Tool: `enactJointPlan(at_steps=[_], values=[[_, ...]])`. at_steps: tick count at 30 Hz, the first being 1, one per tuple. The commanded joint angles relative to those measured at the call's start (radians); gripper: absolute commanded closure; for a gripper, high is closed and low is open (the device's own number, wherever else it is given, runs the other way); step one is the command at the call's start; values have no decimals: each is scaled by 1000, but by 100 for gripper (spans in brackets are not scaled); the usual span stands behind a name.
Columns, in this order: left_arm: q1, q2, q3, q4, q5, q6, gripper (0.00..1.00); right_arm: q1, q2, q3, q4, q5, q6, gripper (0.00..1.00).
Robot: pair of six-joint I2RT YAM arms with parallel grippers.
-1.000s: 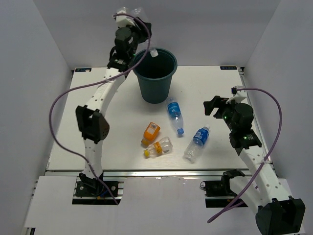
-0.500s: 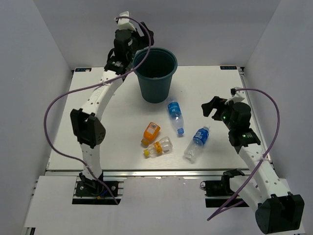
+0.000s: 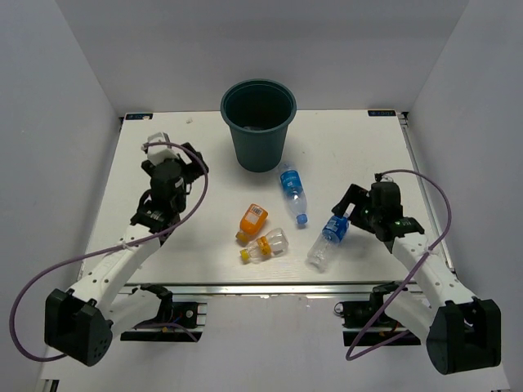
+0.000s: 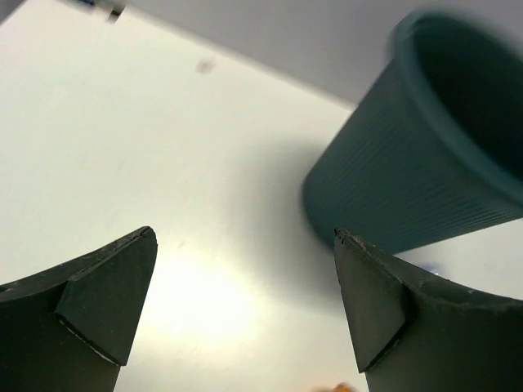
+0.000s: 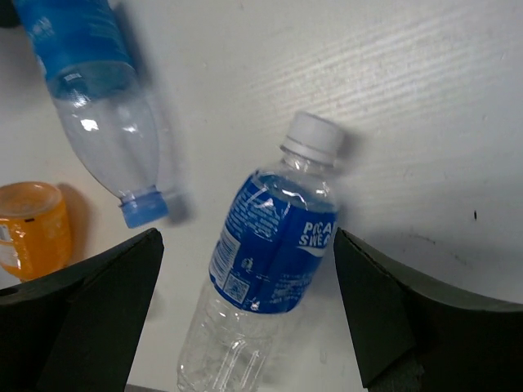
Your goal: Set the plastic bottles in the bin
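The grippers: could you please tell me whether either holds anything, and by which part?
Nothing is held: the left gripper and the right gripper are both open and empty.

The dark teal bin [image 3: 258, 122] stands upright at the far middle of the desk [image 3: 368, 155], mouth open, its ribbed wall tapering toward the base. Four bottles lie on their sides nearer the front. Just near-right of the bin, a blue-labelled bottle with a blue cap [image 3: 290, 190] points its cap toward the near edge. Right of it lies a blue-labelled bottle with a white cap [image 3: 328, 238], cap pointing away. Further left, an orange bottle [image 3: 252, 221] lies just beside a clear bottle with a yellow-orange cap [image 3: 270, 244].
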Motion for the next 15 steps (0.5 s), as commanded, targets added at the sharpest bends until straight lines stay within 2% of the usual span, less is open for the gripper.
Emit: enactJointPlan(at_steps=[1,3,9,11,12,13,15], values=[[3,0,-47,-39,-127,-47,2,25,5,-30,-43,5,61,11],[3,14,3,-98,-146,-60,2,56,36,-49,-34,14,84,11],[3,51,5,-75,-109,-58,2,108,140,-138,113,-70,172,11],[4,68,19,-93,-130,-61,2,112,180,-141,138,-56,189,15],[4,72,25,-122,-150,-64,2,112,188,-136,136,-30,187,19],[3,74,31,-132,-157,-66,2,112,192,-135,142,-20,181,33],[4,65,25,-121,-152,-61,2,112,182,-139,162,5,186,51]])
